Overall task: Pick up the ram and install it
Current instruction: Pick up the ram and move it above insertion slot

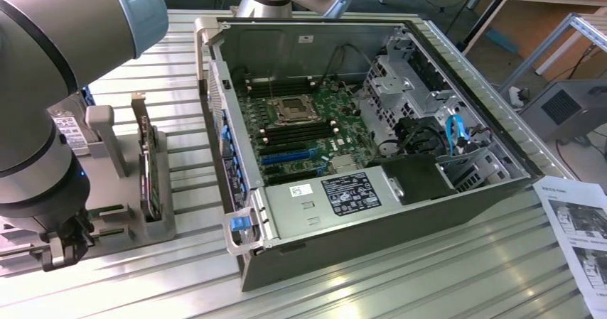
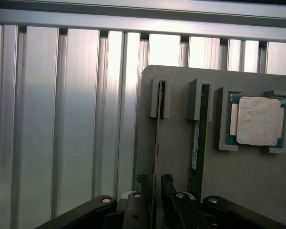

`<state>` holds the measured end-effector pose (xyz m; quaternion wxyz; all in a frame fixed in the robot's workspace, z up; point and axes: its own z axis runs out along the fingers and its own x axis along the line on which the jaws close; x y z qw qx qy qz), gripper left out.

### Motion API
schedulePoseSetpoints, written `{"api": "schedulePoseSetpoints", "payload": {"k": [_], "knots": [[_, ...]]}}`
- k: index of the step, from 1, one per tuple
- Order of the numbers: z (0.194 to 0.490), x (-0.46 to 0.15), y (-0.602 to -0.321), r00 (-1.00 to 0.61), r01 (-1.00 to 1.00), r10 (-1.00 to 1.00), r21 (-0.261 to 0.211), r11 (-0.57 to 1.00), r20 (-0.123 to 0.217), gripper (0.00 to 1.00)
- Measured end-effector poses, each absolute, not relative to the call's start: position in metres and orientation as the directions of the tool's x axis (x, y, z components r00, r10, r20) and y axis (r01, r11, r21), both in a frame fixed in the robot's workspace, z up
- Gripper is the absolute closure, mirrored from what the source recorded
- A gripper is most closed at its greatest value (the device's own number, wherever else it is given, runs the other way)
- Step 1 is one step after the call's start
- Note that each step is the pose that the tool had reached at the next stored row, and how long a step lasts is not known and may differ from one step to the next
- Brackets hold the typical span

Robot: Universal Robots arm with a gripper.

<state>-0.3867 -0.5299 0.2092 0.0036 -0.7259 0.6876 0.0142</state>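
The open computer case [image 1: 379, 241] lies on its side on the ribbed metal table [image 1: 399, 290], and inside it the green motherboard [image 1: 328, 123] faces up. The bare processor socket [image 1: 289, 108] is at the board's 10 o'clock, and a grey power supply [image 1: 332, 195] with a black label sits at its 6 o'clock. At the case's 9 o'clock stands a grey parts holder [image 2: 176, 143]. In the wrist view its slots carry two boards on edge. One is the ram [image 2: 156, 138], a thin greenish stick. Just beside it is a darker board [image 2: 196, 143], and beyond that a square silver processor [image 2: 258, 120] lies flat in its own pocket. The ram is seated in its slot, and its near end runs straight under the gripper [image 2: 155, 183], which straddles it. I cannot tell whether the gripper is clamping the stick or merely standing over it. In the exterior view the arm [image 1: 38, 63] bulks from 11 o'clock down to 8 o'clock. Its wrist points downward and the gripper [image 1: 62, 251] is low over the holder's near end.
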Motion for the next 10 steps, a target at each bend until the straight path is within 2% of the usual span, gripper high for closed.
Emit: {"api": "schedulePoseSetpoints", "payload": {"k": [10], "knots": [[0.2107, -0.3867, -0.5299, 0.054, -0.998, -0.998, 0.014, -0.054, -0.026, 0.75]]}}
